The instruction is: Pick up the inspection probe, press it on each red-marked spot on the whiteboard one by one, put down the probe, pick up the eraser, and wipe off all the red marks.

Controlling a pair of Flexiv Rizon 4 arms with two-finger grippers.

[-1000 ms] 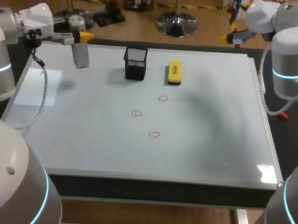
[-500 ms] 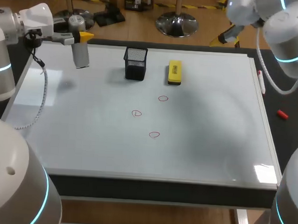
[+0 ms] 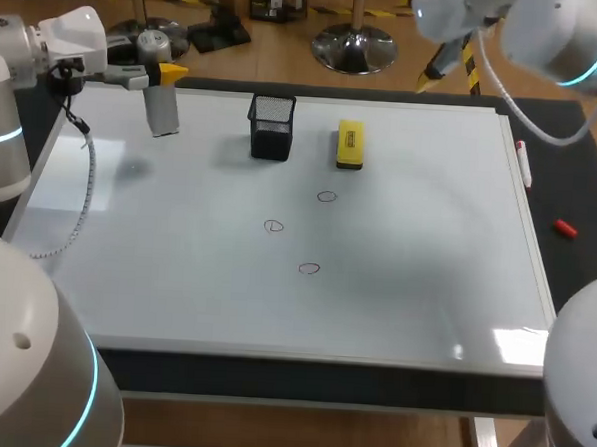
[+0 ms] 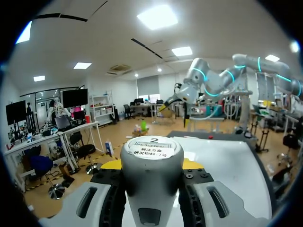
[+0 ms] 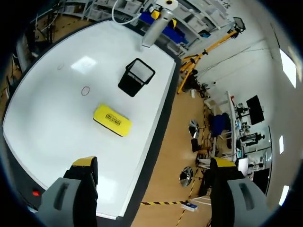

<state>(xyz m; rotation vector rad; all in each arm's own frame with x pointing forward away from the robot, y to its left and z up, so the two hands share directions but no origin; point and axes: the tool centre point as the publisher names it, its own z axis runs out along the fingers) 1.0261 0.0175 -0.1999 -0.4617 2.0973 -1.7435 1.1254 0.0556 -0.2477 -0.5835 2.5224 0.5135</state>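
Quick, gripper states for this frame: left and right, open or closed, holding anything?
Left gripper: closed on the inspection probe.
Right gripper: open, fingers wide apart, holding nothing.

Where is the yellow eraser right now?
In the head view, the yellow rectangular eraser lies flat on the white whiteboard near its far edge, just to the right of the black mesh cup.
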